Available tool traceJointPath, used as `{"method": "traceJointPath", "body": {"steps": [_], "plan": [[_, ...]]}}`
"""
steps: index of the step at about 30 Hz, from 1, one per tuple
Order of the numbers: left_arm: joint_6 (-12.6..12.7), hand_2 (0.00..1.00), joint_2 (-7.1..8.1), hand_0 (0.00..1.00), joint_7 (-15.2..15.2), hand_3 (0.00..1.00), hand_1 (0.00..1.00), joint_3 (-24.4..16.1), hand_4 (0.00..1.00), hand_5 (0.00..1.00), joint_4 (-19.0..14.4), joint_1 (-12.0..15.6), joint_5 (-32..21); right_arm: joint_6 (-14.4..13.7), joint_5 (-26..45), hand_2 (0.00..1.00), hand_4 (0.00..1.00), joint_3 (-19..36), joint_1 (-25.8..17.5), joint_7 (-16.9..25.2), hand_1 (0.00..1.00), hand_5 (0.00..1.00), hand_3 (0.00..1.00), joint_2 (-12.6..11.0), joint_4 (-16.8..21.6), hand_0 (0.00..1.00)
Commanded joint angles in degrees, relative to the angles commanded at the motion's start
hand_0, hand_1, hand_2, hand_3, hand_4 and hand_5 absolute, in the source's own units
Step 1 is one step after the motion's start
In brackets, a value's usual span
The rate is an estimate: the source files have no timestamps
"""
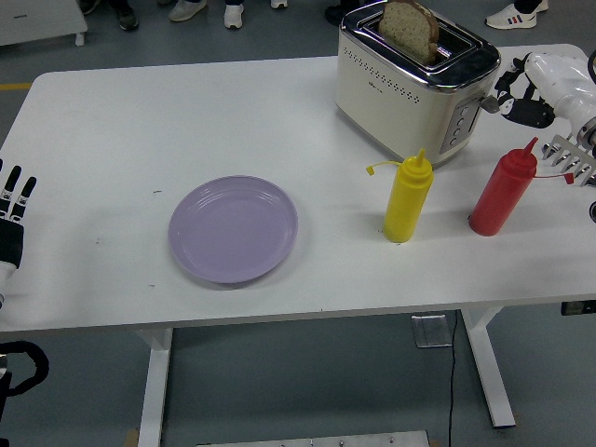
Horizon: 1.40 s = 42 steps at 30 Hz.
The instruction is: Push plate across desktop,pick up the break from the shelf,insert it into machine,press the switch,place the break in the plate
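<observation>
A slice of bread (408,28) stands upright in a slot of the cream and chrome toaster (410,79) at the back right. The toaster's lever (491,103) sticks out of its right end. My right hand (515,97) reaches in from the right edge, its black fingers curled and holding nothing, with the tips right at the lever. The lilac plate (233,228) lies bare at the table's middle left. My left hand (13,200) rests at the left edge with its fingers straight, far from the plate.
A yellow squeeze bottle (407,200) and a red squeeze bottle (503,191) stand in front of the toaster. A metal rack (573,158) pokes in at the right edge, just below my right forearm. People's shoes show beyond the far side of the table (112,121).
</observation>
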Motion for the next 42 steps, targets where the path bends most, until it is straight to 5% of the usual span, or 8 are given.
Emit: {"method": "traceJointPath", "body": {"steps": [42], "plan": [[0.21,0.916,-0.1,0.816,0.03,0.844,0.856,-0.4,0.648,0.998,0.14,-0.35,-0.06,2.38,0.7,0.615,0.287,-7.86,2.9,-0.56,0.432,0.496,0.555,2.55,-5.93,0.345]]}}
